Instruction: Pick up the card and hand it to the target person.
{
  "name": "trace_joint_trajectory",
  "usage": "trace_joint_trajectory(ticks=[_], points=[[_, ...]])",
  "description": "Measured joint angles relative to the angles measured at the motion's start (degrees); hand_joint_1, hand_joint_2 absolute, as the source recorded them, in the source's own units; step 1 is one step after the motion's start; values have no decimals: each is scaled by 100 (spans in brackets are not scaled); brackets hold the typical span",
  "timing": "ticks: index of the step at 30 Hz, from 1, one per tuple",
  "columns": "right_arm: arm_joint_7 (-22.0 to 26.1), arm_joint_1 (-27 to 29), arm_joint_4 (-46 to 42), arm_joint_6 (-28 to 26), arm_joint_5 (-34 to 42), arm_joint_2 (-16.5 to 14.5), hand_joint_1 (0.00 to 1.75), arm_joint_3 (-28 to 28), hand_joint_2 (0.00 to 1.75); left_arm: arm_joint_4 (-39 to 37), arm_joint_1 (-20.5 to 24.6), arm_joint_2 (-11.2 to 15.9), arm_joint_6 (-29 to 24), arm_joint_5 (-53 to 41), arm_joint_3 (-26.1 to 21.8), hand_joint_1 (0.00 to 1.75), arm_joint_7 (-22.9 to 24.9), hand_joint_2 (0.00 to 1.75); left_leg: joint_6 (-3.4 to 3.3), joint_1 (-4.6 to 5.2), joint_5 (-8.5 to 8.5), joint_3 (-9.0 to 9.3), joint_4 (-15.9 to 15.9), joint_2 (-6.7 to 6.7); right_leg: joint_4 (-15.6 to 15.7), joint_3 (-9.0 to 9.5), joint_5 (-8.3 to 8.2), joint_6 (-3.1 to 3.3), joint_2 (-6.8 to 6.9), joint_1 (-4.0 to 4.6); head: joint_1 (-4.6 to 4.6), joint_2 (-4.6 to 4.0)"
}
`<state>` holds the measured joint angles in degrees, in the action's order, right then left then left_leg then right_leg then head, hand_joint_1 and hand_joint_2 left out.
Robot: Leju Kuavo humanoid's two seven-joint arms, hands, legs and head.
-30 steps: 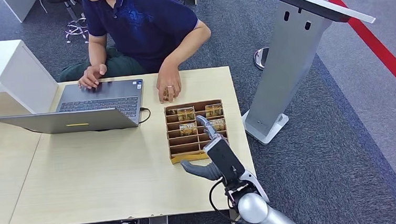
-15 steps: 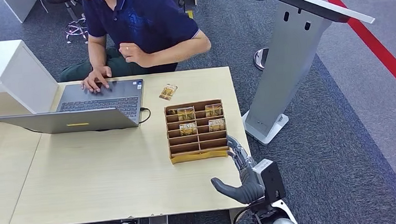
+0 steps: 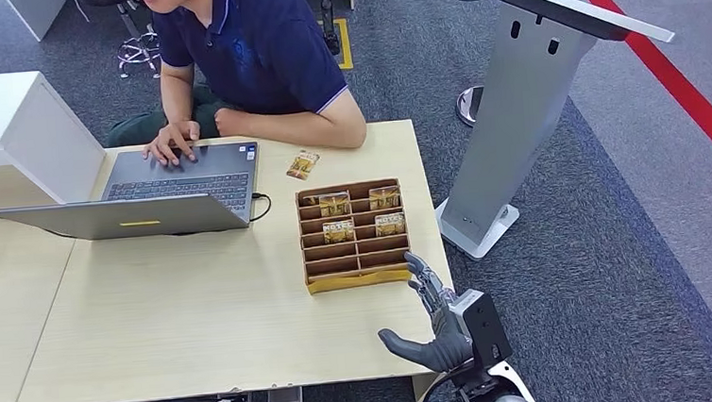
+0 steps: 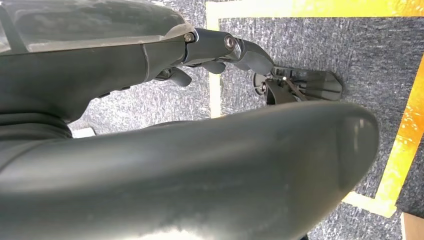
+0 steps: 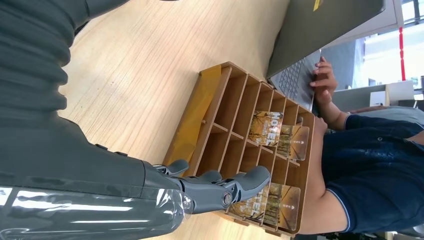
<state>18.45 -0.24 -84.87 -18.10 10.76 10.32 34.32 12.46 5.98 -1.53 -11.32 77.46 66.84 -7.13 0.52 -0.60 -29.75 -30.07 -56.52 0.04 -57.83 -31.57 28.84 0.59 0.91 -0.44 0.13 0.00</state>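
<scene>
A single card [image 3: 302, 164] lies flat on the table [image 3: 199, 316], between the wooden card tray [image 3: 356, 279] and the seated person [image 3: 256, 47]. Several more cards [image 3: 334, 203] stand in the tray's far slots [image 5: 265, 127]. Near the table's front right corner, my right hand [image 3: 437, 326] is open with nothing in it. Its fingers [image 5: 225, 189] point toward the tray's near end [image 5: 200, 105] without touching it. My left hand [image 4: 190, 150] hangs over grey carpet, thumb apart from the fingers, and holds nothing.
The person's forearm rests on the far table edge, the other hand on an open laptop [image 3: 180, 180]. A white box [image 3: 16, 130] stands at the back left. A grey kiosk stand [image 3: 525, 104] rises to the right of the table.
My right hand pulled back from over the tray to the front right corner. The person left a card on the table, drew that hand in, then rested the forearm there.
</scene>
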Motion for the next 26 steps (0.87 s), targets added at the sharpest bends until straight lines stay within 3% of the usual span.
trace_joint_trajectory(ticks=[5,9,26], points=[[-5,6,30,-4,-1,0,0,1,175,0,0,0,-5,0,0,0,29,0,0,0,0,0,0,0,0,0,0,0,0,0,-2,0],[-24,6,37,-9,-1,0,0,3,175,0,0,0,-7,0,0,0,31,175,0,0,0,0,0,0,0,0,0,0,0,0,-3,0],[-44,3,81,-14,-1,-2,0,14,175,0,1,0,-2,0,-1,0,5,175,0,0,0,0,0,0,0,0,0,0,0,0,-2,0]])
